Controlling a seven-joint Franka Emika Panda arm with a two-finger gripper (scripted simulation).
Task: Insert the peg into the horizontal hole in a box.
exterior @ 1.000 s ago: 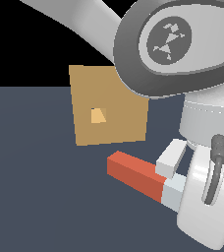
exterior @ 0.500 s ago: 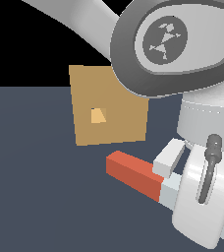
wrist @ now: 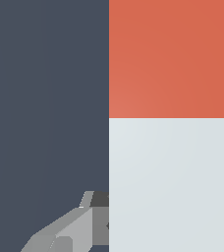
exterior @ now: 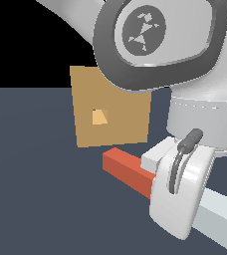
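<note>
The long square-section peg (exterior: pixel 130 171), red at one end and pale grey-white behind, lies low just in front of the flat tan box (exterior: pixel 110 109), below its small lighter-orange square hole (exterior: pixel 99 117). It looks rigid, smooth and light, best held on the grey part. The grey gripper (wrist: pixel 104 221) straddles that part; I cannot tell whether the fingers clamp it.

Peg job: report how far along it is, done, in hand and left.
Done: the claw appears closed around the peg near where red meets white. In hand: the red end points roughly toward the box, but sits below and clear of it. Left: line the tip up with the hole and push in; nothing has entered yet.
</note>
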